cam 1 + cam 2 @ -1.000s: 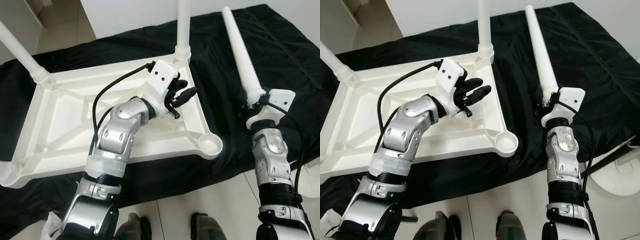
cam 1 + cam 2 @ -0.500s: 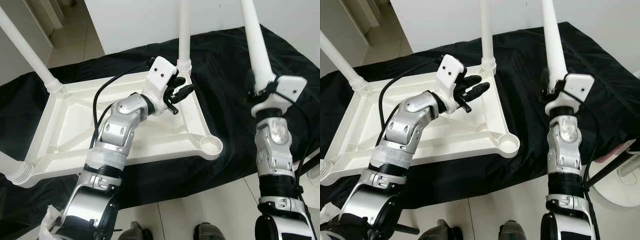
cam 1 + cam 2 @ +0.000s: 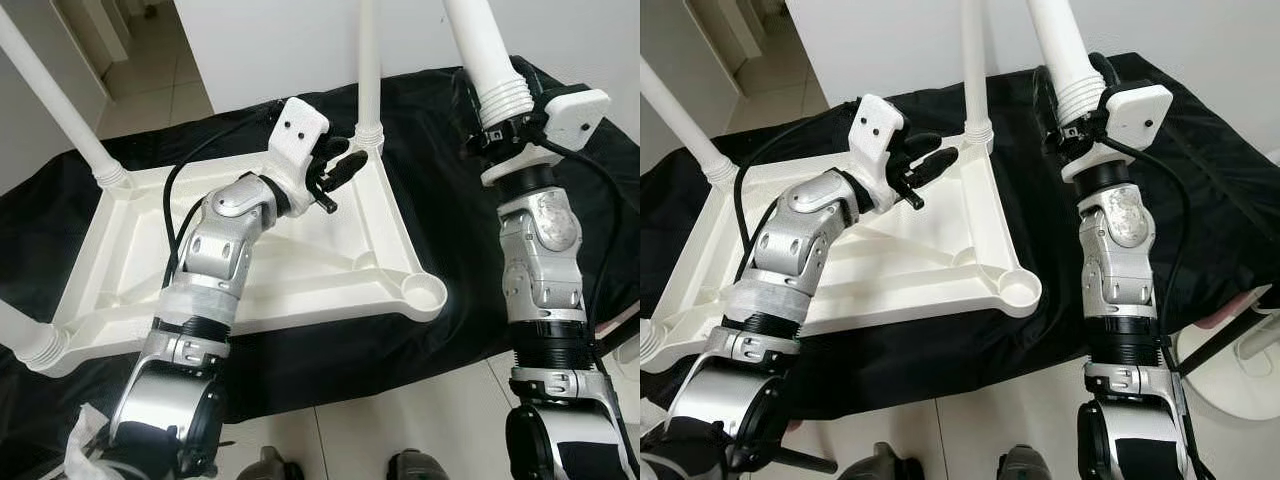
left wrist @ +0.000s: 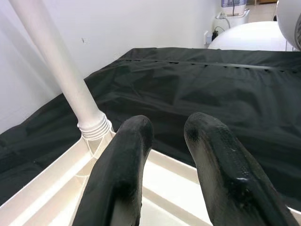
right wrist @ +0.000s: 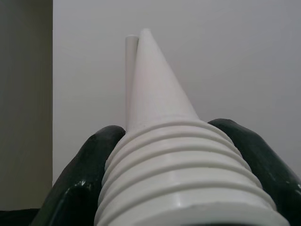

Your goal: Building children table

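The white table top [image 3: 150,250] lies upside down on a black cloth [image 3: 440,180]. A leg stands in its far right corner [image 3: 368,70], another in the far left corner [image 3: 50,100], and a third at the near left [image 3: 20,335]. The near right socket [image 3: 425,292] is bare. My right gripper [image 3: 497,135] is raised above the cloth to the right of the table, shut on the threaded end of a loose white leg [image 3: 478,40] that points up and away; its ridges [image 5: 183,169] sit between the fingers. My left gripper [image 3: 340,170] hovers open over the far right corner, holding nothing [image 4: 167,127].
A white wall rises behind the cloth. Pale floor tiles lie in front, with my feet [image 3: 270,465] at the bottom edge. A round white object [image 3: 1240,370] stands on the floor at the right, and crumpled white wrapping [image 3: 85,440] lies at the lower left.
My right arm has lifted the loose leg off the cloth and swung it higher and leftward. The left gripper has risen a little toward the far right corner. The camera has tilted up.
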Motion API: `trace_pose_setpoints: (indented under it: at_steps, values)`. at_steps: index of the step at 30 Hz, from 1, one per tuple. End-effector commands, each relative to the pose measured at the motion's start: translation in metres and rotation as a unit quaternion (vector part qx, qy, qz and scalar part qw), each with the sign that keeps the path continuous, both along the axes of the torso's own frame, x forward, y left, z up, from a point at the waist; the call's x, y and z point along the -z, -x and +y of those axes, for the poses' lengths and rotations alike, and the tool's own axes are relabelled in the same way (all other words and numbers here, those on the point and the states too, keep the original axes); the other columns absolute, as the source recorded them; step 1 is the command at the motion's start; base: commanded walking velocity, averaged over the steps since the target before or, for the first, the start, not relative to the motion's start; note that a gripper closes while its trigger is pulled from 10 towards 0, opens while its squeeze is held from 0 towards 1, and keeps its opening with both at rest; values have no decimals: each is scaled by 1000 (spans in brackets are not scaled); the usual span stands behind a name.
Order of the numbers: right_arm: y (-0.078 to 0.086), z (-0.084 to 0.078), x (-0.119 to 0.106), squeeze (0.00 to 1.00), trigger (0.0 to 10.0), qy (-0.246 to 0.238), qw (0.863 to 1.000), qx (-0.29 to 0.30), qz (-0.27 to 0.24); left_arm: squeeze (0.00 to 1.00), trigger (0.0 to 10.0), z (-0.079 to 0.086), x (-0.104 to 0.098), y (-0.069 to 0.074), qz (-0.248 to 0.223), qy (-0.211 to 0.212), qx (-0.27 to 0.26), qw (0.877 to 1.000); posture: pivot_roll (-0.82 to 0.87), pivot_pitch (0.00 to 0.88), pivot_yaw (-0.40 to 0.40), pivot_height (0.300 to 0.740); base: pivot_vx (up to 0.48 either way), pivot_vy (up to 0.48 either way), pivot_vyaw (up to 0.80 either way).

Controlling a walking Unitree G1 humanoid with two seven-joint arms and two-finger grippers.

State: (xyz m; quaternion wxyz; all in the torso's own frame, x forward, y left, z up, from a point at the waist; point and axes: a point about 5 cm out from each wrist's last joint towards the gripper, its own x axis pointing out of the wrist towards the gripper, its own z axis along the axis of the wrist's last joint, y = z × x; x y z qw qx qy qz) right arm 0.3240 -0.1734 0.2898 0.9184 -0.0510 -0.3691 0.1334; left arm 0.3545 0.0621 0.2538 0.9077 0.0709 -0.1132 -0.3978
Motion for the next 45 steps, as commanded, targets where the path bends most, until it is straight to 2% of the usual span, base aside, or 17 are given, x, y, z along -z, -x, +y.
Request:
trace_pose_setpoints:
  at_steps: [1, 9, 14, 15, 16, 17, 20, 25, 28, 29, 30, 31, 32, 33, 35, 37, 45]
  values:
    - [8, 19, -20, 0, 10000, 24, 997, -49, -50, 0, 10000, 13, -4, -9, -8, 19, -78, 997, -155, 14, 151, 740, 0, 0, 0]
    - [22, 20, -44, 0, 10000, 18, 992, -59, -110, 0, 10000, 8, -14, -8, -2, 47, -31, 998, -158, 23, 169, 740, 0, 0, 0]
    - [23, 23, -37, 0, 10000, 40, 992, -72, -96, 0, 10000, 8, -16, -6, 34, 89, 16, 995, -156, 25, 175, 740, 0, 0, 0]
    - [24, 24, -29, 0, 10000, 45, 992, -78, -83, 910, 10000, 10, -16, -6, 58, 111, 40, 991, -154, 27, 173, 740, 0, 0, 0]
    - [24, 24, -29, 0, 10000, 45, 992, -78, -83, 910, 10000, 10, -16, -6, 58, 111, 40, 991, -154, 27, 173, 740, 0, 0, 0]
    - [26, 26, -16, 0, 10000, 53, 993, -87, -62, 1000, 10000, 15, -18, -5, 90, 139, 75, 983, -154, 28, 169, 740, 0, 0, 0]
    - [27, 27, -3, 0, 10000, 52, 993, -98, -36, 1000, 10000, 21, -21, -4, 123, 180, 115, 969, -155, 29, 149, 740, 0, 0, 0]
    - [29, 28, 6, 0, 10000, 50, 993, -108, -14, 1000, 10000, 25, -27, 0, 125, 196, 148, 961, -157, 26, 135, 740, 0, 0, 0]
    - [30, 30, 13, 0, 10000, 56, 992, -117, 0, 1000, 10000, 26, -36, 2, 135, 236, 180, 945, -156, 20, 125, 740, 0, 0, 0]
    - [29, 31, 17, 0, 10000, 61, 990, -123, 7, 1000, 10000, 26, -42, 2, 140, 260, 197, 935, -156, 19, 123, 740, 0, 0, 0]
    - [29, 33, 20, 0, 10000, 65, 989, -128, 14, 820, 10000, 25, -47, 3, 149, 279, 213, 925, -156, 18, 124, 740, 0, 0, 0]
    - [29, 33, 20, 0, 10000, 65, 989, -128, 14, 820, 10000, 25, -47, 3, 149, 279, 213, 925, -156, 18, 124, 740, 0, 0, 0]
    - [29, 35, 22, 0, 10000, 68, 989, -134, 18, 0, 10000, 25, -51, 3, 155, 296, 227, 915, -158, 18, 124, 740, 0, 0, 0]
    - [29, 35, 22, 0, 10000, 68, 989, -134, 18, 0, 10000, 25, -51, 3, 155, 296, 227, 915, -158, 18, 124, 740, 0, 0, 0]
    - [29, 40, 26, 0, 10000, 76, 987, -141, 25, 0, 10000, 27, -56, 4, 176, 319, 257, 895, -160, 18, 128, 740, 0, 0, 0]
    - [30, 43, 30, 0, 10000, 82, 985, -148, 33, 0, 10000, 27, -57, 3, 196, 327, 262, 887, -162, 16, 134, 740, 0, 0, 0]
    - [32, 48, 38, 0, 10000, 96, 981, -160, 49, 0, 10000, 20, -57, 1, 218, 336, 266, 877, -170, 14, 141, 740, 0, 0, 0]
